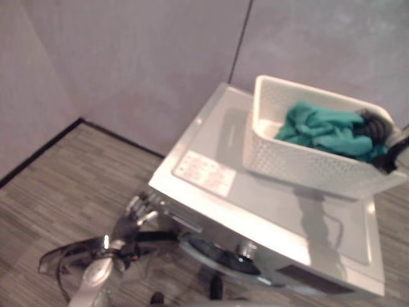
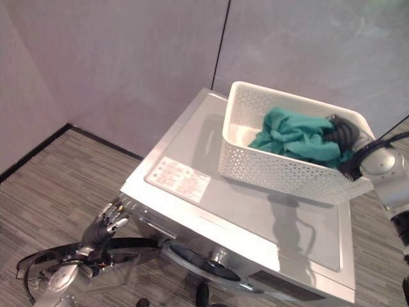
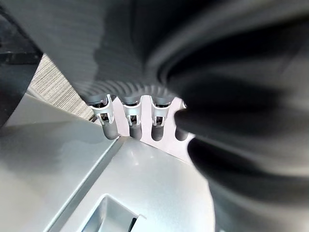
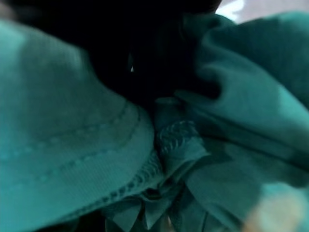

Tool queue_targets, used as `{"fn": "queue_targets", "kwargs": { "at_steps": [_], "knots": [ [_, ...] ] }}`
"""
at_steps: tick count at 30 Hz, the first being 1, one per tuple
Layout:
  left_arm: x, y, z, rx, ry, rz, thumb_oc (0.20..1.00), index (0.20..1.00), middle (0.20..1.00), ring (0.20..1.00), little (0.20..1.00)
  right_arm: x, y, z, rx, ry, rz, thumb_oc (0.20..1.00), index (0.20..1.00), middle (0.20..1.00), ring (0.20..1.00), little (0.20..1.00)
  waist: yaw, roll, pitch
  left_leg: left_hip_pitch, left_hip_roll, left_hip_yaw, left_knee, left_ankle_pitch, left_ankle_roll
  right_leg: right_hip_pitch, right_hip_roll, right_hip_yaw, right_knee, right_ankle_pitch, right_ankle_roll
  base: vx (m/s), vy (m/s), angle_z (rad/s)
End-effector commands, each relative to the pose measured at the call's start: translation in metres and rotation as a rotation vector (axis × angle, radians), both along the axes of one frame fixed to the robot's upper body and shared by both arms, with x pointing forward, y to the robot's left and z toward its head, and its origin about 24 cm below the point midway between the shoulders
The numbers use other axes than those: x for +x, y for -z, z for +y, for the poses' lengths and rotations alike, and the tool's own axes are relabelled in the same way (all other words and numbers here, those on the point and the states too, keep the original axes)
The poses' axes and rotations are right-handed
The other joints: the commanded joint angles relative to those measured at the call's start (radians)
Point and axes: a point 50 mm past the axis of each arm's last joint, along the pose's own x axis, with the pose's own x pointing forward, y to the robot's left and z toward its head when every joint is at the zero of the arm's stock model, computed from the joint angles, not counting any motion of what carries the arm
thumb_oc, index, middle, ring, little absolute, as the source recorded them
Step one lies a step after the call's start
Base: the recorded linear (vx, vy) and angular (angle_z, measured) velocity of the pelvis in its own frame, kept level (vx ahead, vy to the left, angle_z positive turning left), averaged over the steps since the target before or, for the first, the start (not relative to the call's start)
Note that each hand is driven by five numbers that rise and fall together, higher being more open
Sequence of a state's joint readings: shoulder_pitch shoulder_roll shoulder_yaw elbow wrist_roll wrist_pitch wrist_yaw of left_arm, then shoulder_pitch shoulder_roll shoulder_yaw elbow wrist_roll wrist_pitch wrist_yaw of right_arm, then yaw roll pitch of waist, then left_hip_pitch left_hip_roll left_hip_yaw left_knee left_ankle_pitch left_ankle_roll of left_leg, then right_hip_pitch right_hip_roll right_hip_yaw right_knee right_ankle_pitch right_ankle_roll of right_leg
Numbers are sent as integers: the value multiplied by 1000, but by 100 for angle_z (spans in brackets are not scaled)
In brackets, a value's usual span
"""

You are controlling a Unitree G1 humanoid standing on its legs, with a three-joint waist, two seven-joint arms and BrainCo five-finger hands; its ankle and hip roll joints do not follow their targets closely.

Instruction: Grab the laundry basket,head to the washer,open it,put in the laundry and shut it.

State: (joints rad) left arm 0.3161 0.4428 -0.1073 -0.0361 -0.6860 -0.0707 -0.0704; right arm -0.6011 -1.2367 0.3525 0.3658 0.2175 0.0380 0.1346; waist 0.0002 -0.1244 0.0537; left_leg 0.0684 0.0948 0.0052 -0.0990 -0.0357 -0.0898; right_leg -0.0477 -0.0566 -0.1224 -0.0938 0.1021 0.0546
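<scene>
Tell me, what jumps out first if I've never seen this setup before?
A white basket sits on top of the silver washer, near its far right corner, with teal laundry heaped inside. The right hand is down among that cloth at the basket's right end. Lower left, the left hand reaches toward the washer's front, beside its round door.
</scene>
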Motion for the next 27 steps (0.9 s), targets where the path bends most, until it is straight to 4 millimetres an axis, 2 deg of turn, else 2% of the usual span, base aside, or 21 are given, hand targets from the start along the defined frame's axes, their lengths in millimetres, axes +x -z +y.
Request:
{"fn": "queue_targets", "kwargs": {
  "at_steps": [1,11,12,16,17,18,21,27],
  "knots": [
    [21,-17,-25,-15,139,-110,1000,1000,1000,1000,1000,-5,-77,-9,-54,50,-255,200,200,200,200,200,10,-12,-14,21,87,60,12,4,-1,50,-43,-14,13,-59,82,0,0,0],
    [24,-17,-25,-5,141,-110,1000,1000,1000,1000,1000,-5,-120,-7,-45,74,-396,200,200,200,200,200,5,-22,-22,31,87,72,12,-1,0,51,-40,-3,13,-57,84,7,10,-4],
    [25,-16,-24,-2,142,-105,1000,1000,1000,1000,1000,-7,-128,-10,-30,91,-429,200,200,200,200,200,7,-27,-25,32,88,72,12,-2,0,52,-39,-3,12,-57,84,0,0,0],
    [25,-16,-24,-2,137,-104,1000,1000,1000,1000,1000,-5,-142,-8,-18,103,-473,200,200,200,200,200,5,-23,-26,33,87,72,12,-2,0,54,-39,-2,12,-58,84,0,0,0],
    [26,-17,-23,6,133,-104,1000,1000,1000,1000,1000,-7,-155,-8,0,118,-528,200,200,200,200,200,6,-24,-30,34,87,72,12,-4,0,57,-39,-2,11,-59,83,0,0,0],
    [27,-17,-23,3,132,-105,1000,1000,1000,1000,1000,-7,-156,-7,-3,116,-529,200,200,200,200,200,4,-21,-29,34,86,72,12,-4,0,57,-39,-2,11,-59,83,0,0,0],
    [30,-18,-20,20,114,-105,1000,1000,1000,1000,1000,-12,-185,1,47,124,-688,200,200,200,200,200,5,-18,-37,34,87,67,12,-4,1,61,-37,-4,12,-64,81,0,0,0],
    [32,-18,-16,38,92,-103,1000,1000,1000,1000,1000,-19,-208,18,37,100,-828,200,200,200,200,200,5,-10,-43,36,86,59,12,-6,3,67,-37,-6,13,-68,79,0,0,0]
  ]
}}
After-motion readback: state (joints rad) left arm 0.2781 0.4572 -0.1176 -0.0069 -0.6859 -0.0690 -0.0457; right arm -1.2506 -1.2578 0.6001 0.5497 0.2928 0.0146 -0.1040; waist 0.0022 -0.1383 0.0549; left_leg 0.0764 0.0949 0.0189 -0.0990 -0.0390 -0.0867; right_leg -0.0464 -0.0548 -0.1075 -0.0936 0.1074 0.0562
